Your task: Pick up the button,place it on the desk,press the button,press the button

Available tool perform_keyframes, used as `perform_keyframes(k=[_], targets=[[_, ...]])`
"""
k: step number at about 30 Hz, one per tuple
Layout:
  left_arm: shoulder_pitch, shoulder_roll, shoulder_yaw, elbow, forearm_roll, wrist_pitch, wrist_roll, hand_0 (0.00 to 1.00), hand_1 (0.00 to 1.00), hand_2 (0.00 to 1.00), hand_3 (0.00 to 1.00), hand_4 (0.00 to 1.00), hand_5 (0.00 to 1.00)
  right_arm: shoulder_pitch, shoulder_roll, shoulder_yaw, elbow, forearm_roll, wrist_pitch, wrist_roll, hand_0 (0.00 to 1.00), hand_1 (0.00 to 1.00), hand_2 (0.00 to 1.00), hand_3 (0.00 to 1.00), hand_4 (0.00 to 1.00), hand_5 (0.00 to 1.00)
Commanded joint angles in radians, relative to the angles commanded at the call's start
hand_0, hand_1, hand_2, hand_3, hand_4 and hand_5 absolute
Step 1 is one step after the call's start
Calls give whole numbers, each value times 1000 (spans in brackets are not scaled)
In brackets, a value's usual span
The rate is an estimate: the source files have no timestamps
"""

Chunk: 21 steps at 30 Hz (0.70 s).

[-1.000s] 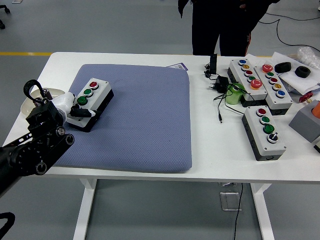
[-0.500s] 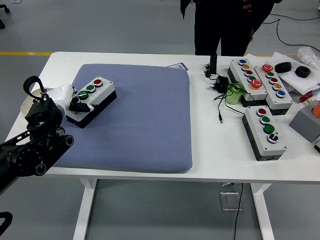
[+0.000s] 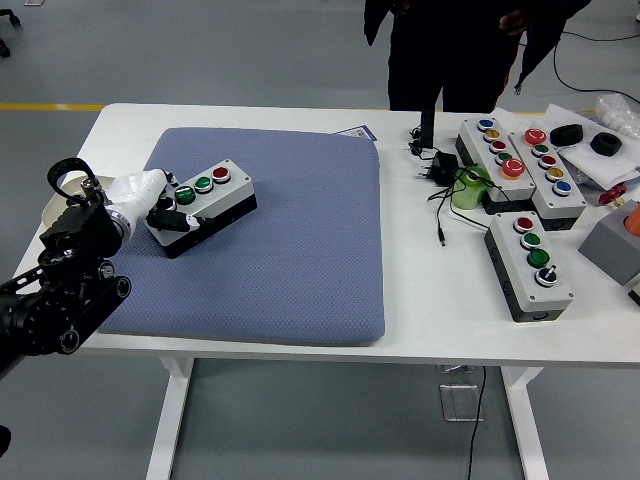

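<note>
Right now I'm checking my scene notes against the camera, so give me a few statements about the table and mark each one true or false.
1. The left hand grips the near end of the button box on the blue mat. True.
2. That button box carries four blue buttons. False: it shows a red button and two green ones in a row.
3. The right hand presses a box on the right side. False: no right hand is in view.
4. A person in dark clothes stands at the far side of the table. True.
5. Several more button boxes sit on the bare table right of the mat. True.
</note>
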Motion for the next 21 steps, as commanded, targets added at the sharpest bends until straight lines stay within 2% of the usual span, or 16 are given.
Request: perform_keyframes(k=[5,9,15,21], targets=[[-6,21,27,11,1,33,-191,23,95,213,263,920,2,1,1,3,0,-2,0,-1,755,716,723,589,192,150],[-10,31,46,17,-5,55,-314,23,96,214,267,909,2,1,1,3,0,-3,0,-2,754,716,723,589,192,150],[-28,41,90,40,-3,55,-431,26,98,217,271,907,2,1,1,2,0,-5,1,-2,754,716,723,587,191,149],[-39,48,135,42,-7,82,-496,22,99,219,273,909,2,1,1,2,0,-5,1,-2,755,715,723,588,191,149]])
